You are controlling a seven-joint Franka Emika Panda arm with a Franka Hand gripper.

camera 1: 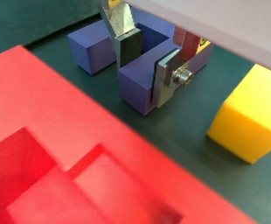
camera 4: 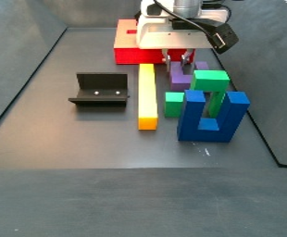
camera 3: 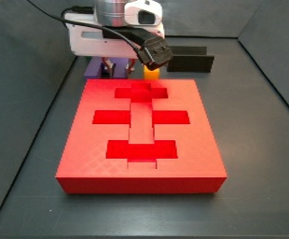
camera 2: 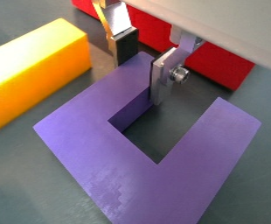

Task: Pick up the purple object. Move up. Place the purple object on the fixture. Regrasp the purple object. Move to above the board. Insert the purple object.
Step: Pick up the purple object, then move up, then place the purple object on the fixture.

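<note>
The purple object (camera 2: pixel 103 149) lies flat on the dark floor as a U, close to the red board (camera 3: pixel 141 131). In a side view it shows just under the hand (camera 4: pixel 180 76). My gripper (camera 2: pixel 139 80) is down on it and straddles one prong. One finger stands in the slot and the other against the prong's outer side, both flush with it (camera 1: pixel 132 92). The gripper (camera 1: pixel 144 83) looks shut on that prong. The black fixture (camera 4: pixel 99 90) stands apart, on the far side of the yellow bar from my gripper.
The yellow bar (camera 4: pixel 146 93) lies right beside the purple object (camera 2: pixel 33 66). A green stepped block (camera 4: pixel 209 81) and an upright blue U block (camera 4: pixel 212 116) stand close by. The board's cross and bar recesses (camera 3: pixel 134 117) face up.
</note>
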